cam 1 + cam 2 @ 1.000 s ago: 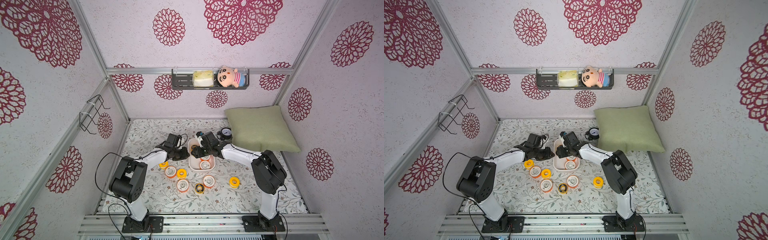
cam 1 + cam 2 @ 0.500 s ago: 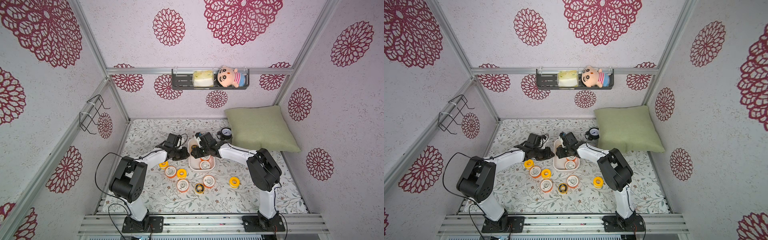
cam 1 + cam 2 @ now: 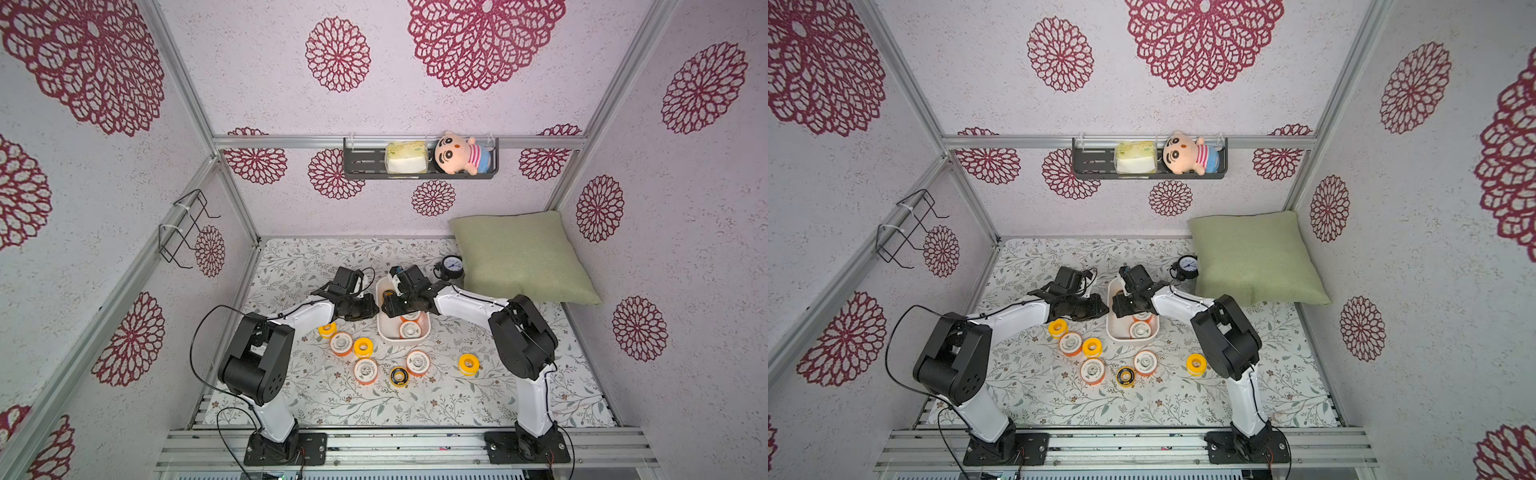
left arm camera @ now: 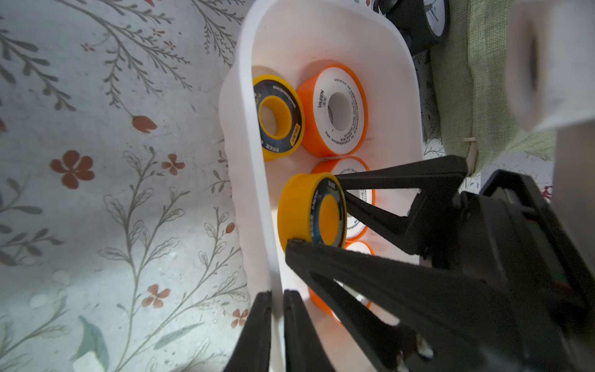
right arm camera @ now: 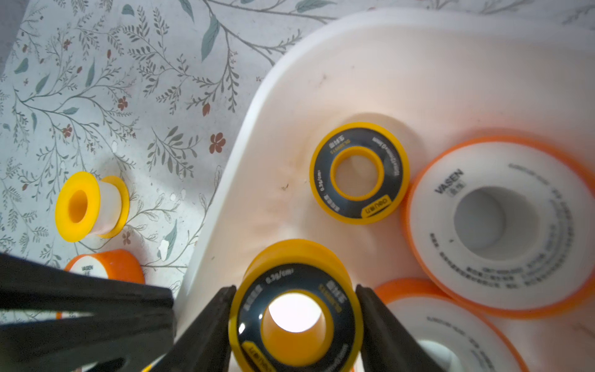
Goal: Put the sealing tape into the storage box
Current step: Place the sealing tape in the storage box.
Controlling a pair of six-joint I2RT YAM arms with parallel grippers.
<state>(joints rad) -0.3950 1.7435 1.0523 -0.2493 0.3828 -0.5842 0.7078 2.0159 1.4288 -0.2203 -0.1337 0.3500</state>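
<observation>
Over the box (image 4: 241,145), close to its left wall, gripped on edge between the fingers of the right hand (image 5: 294,291): a black-faced yellow tape roll (image 4: 297,209). Flat on the box floor, a second black-faced roll (image 4: 289,93) and white-faced orange rolls (image 4: 322,96). Pinched shut on the left wall, the left hand (image 4: 276,294). Loose on the tabletop (image 3: 332,399) on the robot's side of the box, seven more rolls (image 3: 365,370).

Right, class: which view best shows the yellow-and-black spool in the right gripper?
Right wrist view: the spool sits face on, close, in the right gripper. Left wrist view shows it obliquely over the storage box. In both top views it is too small to judge.
</observation>
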